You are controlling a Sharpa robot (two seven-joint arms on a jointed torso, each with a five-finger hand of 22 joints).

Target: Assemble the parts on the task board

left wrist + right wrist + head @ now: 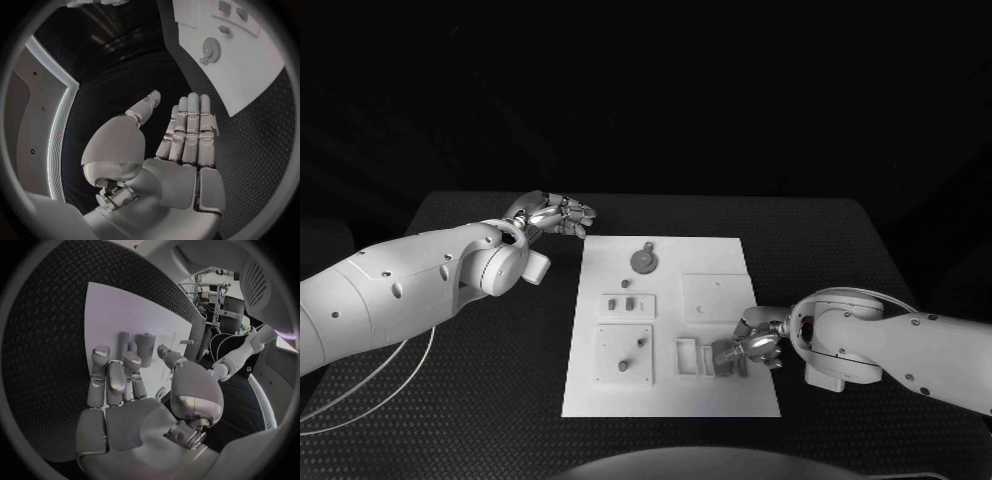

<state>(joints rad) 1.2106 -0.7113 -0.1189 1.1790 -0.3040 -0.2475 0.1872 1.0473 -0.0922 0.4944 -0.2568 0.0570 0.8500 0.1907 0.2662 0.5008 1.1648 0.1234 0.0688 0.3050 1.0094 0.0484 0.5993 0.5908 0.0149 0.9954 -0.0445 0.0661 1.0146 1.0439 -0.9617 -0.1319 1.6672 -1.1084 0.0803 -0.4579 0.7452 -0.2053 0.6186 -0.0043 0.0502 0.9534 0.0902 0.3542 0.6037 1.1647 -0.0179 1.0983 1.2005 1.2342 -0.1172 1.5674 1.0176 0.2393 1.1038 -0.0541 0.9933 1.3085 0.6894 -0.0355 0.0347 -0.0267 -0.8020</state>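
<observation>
A dark room surrounds the black table [473, 400], whose textured top carries the white task board [718, 400] at its middle, long side running away from the robot.

The left hand [557, 214] hovers just off the board's far left corner, fingers extended and close together, holding nothing. The right hand [750, 345] reaches over the board's right edge near the near corner; its fingers are held above the board over upright grey parts [145, 347], and it may be pinching one, but I cannot tell whether anything is gripped.

On the board, a gear-like part [643, 260] sits toward the far edge, a small plate with slots [627, 304] left of centre, a larger block with pegs [625, 354] near the left edge, and a slotted holder [692, 357] beside the right hand.

To do this step well, the right hand should settle its fingertips squarely on one part before lifting, keeping neighbours undisturbed. The contact itself is hidden behind the fingers
</observation>
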